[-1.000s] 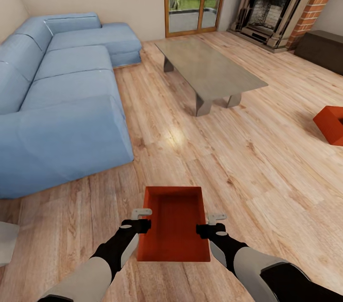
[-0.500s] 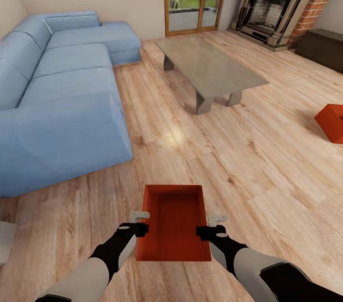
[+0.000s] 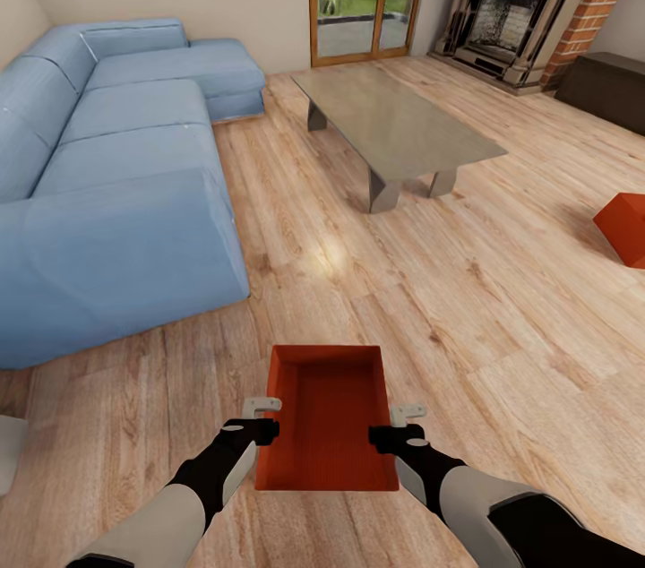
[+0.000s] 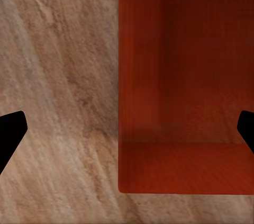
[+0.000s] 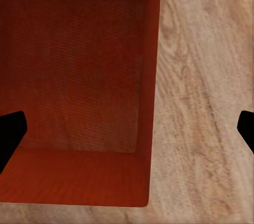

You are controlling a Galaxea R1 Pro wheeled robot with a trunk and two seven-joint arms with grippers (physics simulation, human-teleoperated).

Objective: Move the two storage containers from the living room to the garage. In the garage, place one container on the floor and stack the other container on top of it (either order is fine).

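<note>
The left gripper and right gripper sit at the long sides of a red-orange storage container, one on each side; in both wrist views the black fingers straddle a side wall with one fingertip over the bin and one over the planks, spread wide, so the fingers look released rather than clamped, and whether they press the walls I cannot tell. The container is open-topped with nothing in it, its bare ribbed bottom showing. Below it is the light wood plank floor of the living room. A blue corner sofa stands close on the left, a grey low table lies ahead, and the brick fireplace is beyond. The second storage container rests on the planks far to the right, cut by the picture edge.
</note>
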